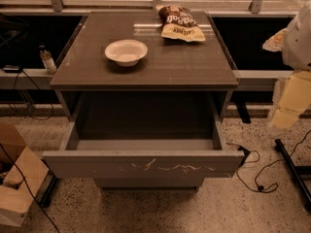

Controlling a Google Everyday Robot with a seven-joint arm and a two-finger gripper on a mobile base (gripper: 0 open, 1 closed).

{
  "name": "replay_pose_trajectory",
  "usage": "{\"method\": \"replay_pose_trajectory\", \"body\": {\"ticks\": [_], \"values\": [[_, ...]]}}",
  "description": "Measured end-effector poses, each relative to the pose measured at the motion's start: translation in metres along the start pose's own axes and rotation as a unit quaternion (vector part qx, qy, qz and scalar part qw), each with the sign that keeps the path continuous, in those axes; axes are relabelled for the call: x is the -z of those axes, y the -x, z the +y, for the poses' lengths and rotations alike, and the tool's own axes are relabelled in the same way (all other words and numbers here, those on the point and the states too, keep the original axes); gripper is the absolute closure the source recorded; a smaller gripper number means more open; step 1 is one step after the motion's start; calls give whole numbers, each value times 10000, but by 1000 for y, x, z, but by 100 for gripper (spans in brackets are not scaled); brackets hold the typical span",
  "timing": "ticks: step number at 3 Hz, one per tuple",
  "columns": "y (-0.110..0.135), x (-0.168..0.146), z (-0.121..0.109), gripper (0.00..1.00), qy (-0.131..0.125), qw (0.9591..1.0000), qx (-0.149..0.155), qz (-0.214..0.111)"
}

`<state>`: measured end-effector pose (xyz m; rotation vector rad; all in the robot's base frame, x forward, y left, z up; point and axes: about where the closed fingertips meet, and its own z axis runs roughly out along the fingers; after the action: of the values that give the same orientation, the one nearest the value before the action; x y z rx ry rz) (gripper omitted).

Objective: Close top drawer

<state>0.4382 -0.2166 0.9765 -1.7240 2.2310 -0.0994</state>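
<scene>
We see the gripper point(290, 101) as a pale yellowish block at the right edge of the view, hanging under the white arm; whether it is apart or together we cannot tell. It holds nothing and touches nothing.

To the left of the gripper and lower stands the top drawer point(141, 165) — a wide grey handleless drawer, as wide as the cabinet. It is pulled well out towards the camera, so its shadowed inside lies open from above. Whitish squiggly scratches run across the middle and right of its flat front panel. The drawer's right front corner is the part nearest the gripper, yet well apart from it.

Left of the gripper at about its own height is the glossy grey top of the square cabinet point(194, 69). On it, further left and higher, sits a round white paper bowl point(126, 51), upright. Higher up and closer to the gripper lies a crumpled brown and cream snack bag point(179, 23) — its large white lettering seems to read "Sea Salt"; the dark print on the cream band we cannot read.

Far to the left, a small bottle point(47, 59) stands on a ledge beside the cabinet. Below the gripper, black cables point(257, 181) loop over the speckled floor point(218, 208).
</scene>
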Motion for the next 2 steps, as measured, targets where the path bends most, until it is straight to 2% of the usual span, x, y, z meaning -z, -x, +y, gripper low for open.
{"method": "replay_pose_trajectory", "body": {"ticks": [1,2], "values": [[0,0,0,0,0,10000,0,0],[0,0,0,11,0,10000,0,0]]}}
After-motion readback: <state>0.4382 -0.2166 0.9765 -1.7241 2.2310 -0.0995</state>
